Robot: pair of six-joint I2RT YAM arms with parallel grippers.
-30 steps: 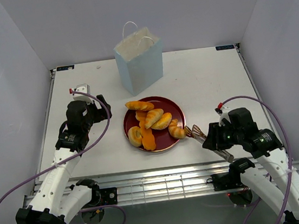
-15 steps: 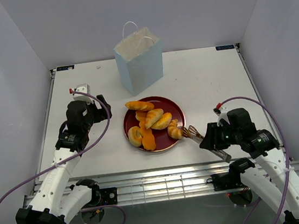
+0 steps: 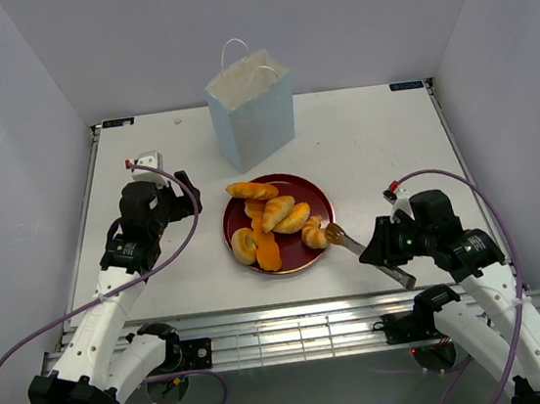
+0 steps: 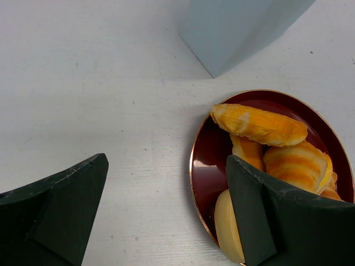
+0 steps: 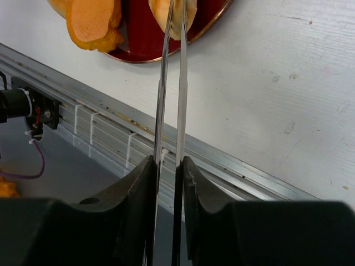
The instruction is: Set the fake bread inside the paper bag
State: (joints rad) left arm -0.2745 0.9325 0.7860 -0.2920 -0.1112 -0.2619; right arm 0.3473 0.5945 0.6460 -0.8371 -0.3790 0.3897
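Observation:
Several golden and orange pieces of fake bread lie on a round dark red plate. The pale blue paper bag stands upright behind the plate, top open. My right gripper is shut on a pair of metal tongs. In the right wrist view the gripper squeezes the tongs, whose tips pinch a pale roll at the plate's right edge. My left gripper hovers left of the plate; in its wrist view it stands open and holds nothing.
The table's aluminium front rail runs just below the tongs. White enclosure walls close in the left, right and back sides. An orange pastry lies at the plate's near edge, left of the tongs.
The right gripper has squeezed the tongs narrower and slid them left, so their tips now close on the roll at the plate's right edge. The left arm has not moved.

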